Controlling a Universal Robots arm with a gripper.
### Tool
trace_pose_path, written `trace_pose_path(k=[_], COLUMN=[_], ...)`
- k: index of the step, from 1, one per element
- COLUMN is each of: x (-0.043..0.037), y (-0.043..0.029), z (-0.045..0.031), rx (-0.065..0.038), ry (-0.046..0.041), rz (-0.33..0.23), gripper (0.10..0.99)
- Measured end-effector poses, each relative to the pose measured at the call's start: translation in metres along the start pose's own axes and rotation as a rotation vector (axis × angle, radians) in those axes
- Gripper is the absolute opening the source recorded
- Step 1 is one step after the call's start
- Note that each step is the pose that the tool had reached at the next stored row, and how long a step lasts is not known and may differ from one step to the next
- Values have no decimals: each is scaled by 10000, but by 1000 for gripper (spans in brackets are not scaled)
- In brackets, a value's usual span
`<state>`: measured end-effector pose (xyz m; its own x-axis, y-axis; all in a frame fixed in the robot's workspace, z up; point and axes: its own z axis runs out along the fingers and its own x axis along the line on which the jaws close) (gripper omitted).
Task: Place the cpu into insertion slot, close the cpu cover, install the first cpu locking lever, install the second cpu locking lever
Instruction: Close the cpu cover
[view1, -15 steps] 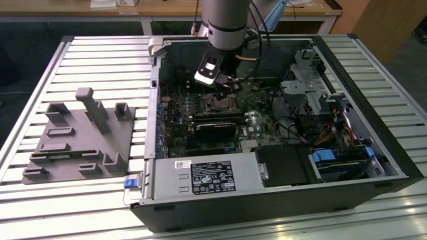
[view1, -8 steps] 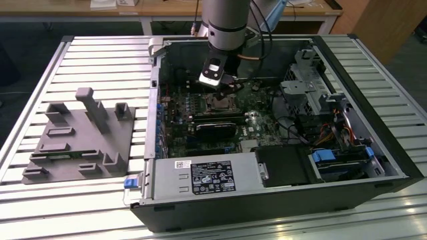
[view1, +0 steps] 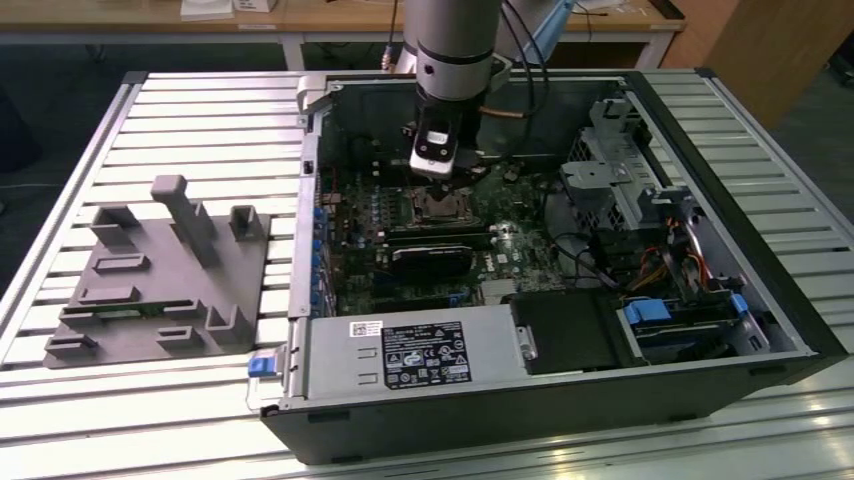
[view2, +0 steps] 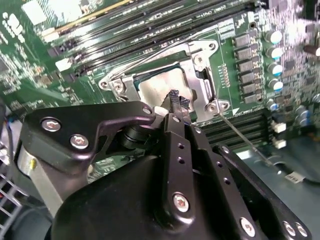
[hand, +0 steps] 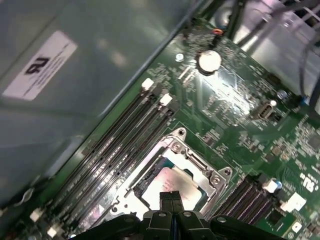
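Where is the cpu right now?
In the second wrist view the cpu lies in the insertion slot, right under the gripper, with long black memory slots on either side.

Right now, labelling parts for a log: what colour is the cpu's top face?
The cpu face is pale silvery-tan; second wrist view shows it best.

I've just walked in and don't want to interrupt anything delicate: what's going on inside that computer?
A robot arm is reaching down into the open computer case. Its gripper is shut, with the fingertips just above the cpu. The cpu already lies in the insertion slot, and the cpu cover appears to be down around its pale face. A thin wire locking lever juts out from a socket corner and does not look latched.
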<state>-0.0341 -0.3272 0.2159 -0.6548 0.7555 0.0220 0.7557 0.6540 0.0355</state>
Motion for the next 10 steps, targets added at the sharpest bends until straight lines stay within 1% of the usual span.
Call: trace_pose_path(k=[6, 10], x=[0, 0], y=[0, 0], z=[1, 2], rx=[23, 57], ry=[39, 47], rz=[-1077, -1813], gripper=[106, 106])
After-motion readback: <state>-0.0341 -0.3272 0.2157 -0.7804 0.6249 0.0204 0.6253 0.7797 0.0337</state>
